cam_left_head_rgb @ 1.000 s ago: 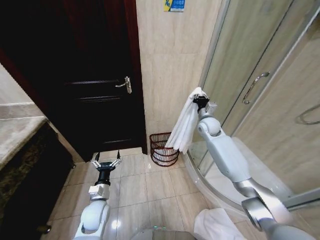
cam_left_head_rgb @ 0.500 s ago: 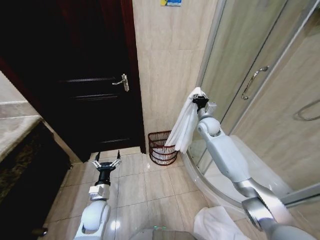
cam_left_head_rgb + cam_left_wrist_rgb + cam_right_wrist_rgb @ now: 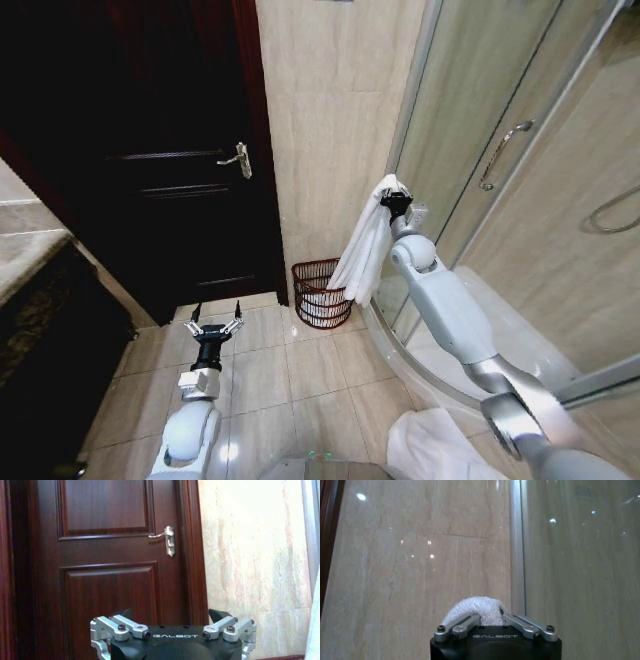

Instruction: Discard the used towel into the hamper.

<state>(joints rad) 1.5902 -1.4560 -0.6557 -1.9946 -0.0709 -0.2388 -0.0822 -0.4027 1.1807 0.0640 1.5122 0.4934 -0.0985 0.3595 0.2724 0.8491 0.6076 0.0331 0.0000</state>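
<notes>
One arm busy, one idle. Carry step, to judge by the pose: right gripper (image 3: 397, 203) raised high just beside the shower glass (image 3: 470, 140), fingers pinched narrow on the top fold of the towel (image 3: 365, 255), white terry bunched up between them in the right wrist view. Rest of the towel hanging straight down in a long loose drape, lower end falling in front of the right side of the hamper (image 3: 318, 293) in the head view; touching the rim or hanging clear in front of it, impossible to tell. Hamper upright on the floor tiles against the wall (image 3: 330, 130), between the dark door (image 3: 150, 180) and the shower curb, mouth open and something white visible inside through the ribs. Left gripper (image 3: 216, 326) parked low over the tiles on the door side, fingers spread wide and holding nothing, well apart from both hamper and towel. Another white cloth (image 3: 430, 450) lying on the floor near the robot's base, untouched. Drop not yet made. Next move, as a judgement: shift the right gripper a little toward the door so the drape hangs centred over the hamper's mouth, lower until the hem goes inside the rim, then open the fingers. Care needed with a long towel and a small basket: likely to snag or slump over the rim if released too high or off-centre
</notes>
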